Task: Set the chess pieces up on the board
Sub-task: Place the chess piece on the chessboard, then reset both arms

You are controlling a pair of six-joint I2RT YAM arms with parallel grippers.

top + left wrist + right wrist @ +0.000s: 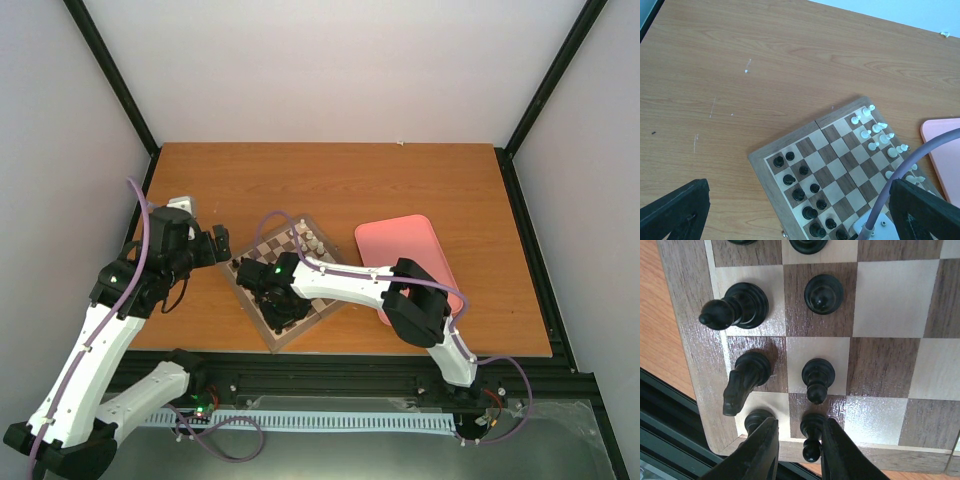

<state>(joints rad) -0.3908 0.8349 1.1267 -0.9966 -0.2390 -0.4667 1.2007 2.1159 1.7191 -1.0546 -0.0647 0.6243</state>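
On the wooden table (pixel 400 180) the chessboard (pixel 832 167) lies askew beside a pink tray (pixel 405 245). The left gripper (pixel 218 243) hangs wide open, empty. The right gripper (pixel 799 427) stands part-open astride a black pawn (pixel 812 432) on an edge square, other black chess pieces (pixel 742 305) alongside.

The square wooden chessboard (pixel 268 243) lies at an angle on the brown wooden table (pixel 400 180), near its front edge, with the pink rounded rectangular tray (pixel 405 250) just beside it on the right. The tiny black chess pieces (pixel 798 194) stand in two rows along the board's side nearer the arms, the small white chess figures (pixel 879 137) along the opposite side. The right gripper (pixel 799 422) hangs over the black rows' end, its fingers either side of the last pawn (pixel 811 437).
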